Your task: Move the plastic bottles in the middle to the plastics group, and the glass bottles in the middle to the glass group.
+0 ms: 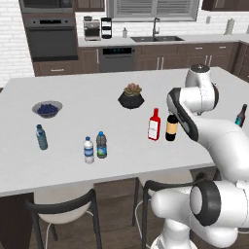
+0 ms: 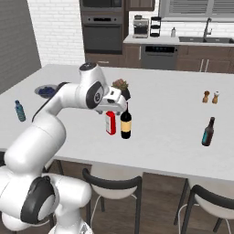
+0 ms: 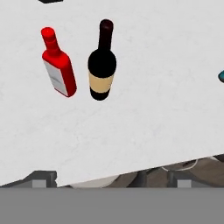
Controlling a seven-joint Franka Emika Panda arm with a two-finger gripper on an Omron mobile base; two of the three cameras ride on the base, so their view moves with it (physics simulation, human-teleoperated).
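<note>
Mid-counter, a dark brown bottle with a yellow-orange label (image 1: 171,127) (image 2: 126,122) (image 3: 102,65) stands beside a red bottle with red cap and white label (image 1: 154,125) (image 2: 110,122) (image 3: 59,72). My gripper (image 2: 118,109) (image 3: 111,179) hovers just above and in front of the pair, open and holding nothing. Further left, a grey-clear bottle with a blue cap (image 1: 101,145) stands right next to a white water bottle (image 1: 88,150). A teal-tinted bottle (image 1: 42,137) (image 2: 19,111) is at the far left. At the right stands a slim dark glass bottle (image 1: 240,115) (image 2: 208,131).
A potted plant in a dark bowl (image 1: 131,96) sits behind the middle bottles, and a bowl of blueberries (image 1: 47,109) at the back left. Two small shakers (image 2: 210,97) stand at the back right. Chairs (image 2: 112,185) are tucked under the counter's near edge.
</note>
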